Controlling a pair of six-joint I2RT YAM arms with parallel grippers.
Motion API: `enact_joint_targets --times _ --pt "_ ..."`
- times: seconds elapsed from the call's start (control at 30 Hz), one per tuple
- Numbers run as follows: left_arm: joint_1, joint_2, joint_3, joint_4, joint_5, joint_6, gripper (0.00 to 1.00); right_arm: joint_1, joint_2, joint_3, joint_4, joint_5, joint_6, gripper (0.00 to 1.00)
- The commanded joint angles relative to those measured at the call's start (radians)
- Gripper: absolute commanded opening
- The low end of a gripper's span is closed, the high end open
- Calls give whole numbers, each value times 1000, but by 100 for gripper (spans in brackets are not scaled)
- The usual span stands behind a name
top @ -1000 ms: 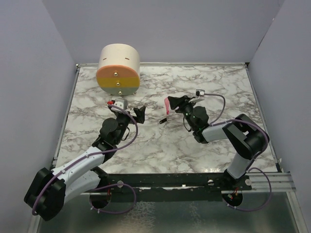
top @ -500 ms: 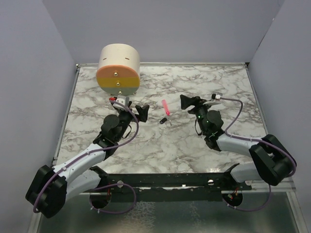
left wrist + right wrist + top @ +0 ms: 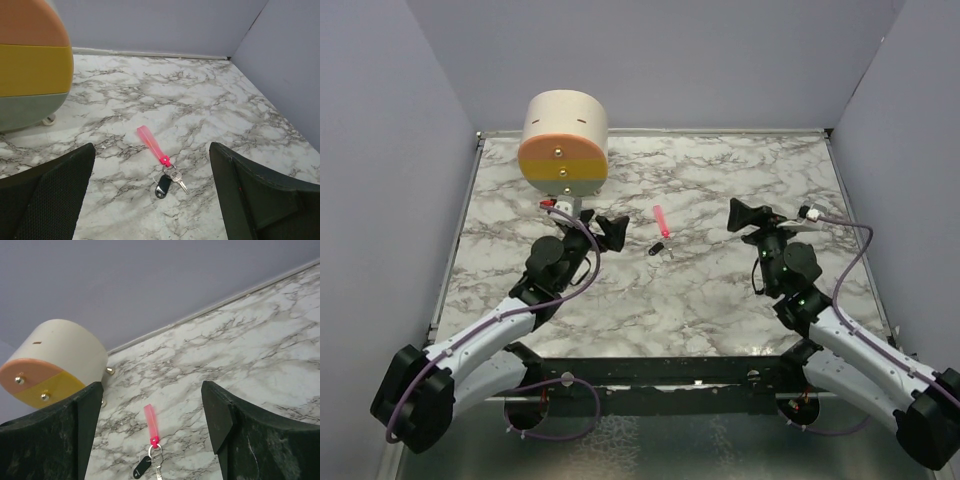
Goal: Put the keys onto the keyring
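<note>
the keys [image 3: 660,219] lie on the table [image 3: 720,170] with the keyring [image 3: 658,249] at their 12 o'clock, between the left end effector [image 3: 611,229] at 9 o'clock and the right end effector [image 3: 740,216] at 3 o'clock, both spread.

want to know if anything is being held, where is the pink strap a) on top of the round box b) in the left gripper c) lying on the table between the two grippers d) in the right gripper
c: the pink strap lies on the table, clear of the open left gripper and the open right gripper.
</note>
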Motion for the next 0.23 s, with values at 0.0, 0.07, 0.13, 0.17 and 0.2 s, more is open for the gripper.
enact_joint_targets --times 0.0,0.07,0.13,0.17,0.2 --pt "3 -54 -23 23 -42 -28 99 0 -58 14 -150 97 -17 80" --pt "3 -80 -40 35 -57 -30 99 0 -65 11 -150 94 -16 80" --pt "3 -97 -51 40 -68 -21 99 0 -63 13 -150 89 -13 80" --pt "3 -104 -53 39 -70 -15 99 0 -61 16 -147 84 -11 80" --pt "3 -108 -54 39 -71 -9 99 0 -56 18 -145 77 -12 80"
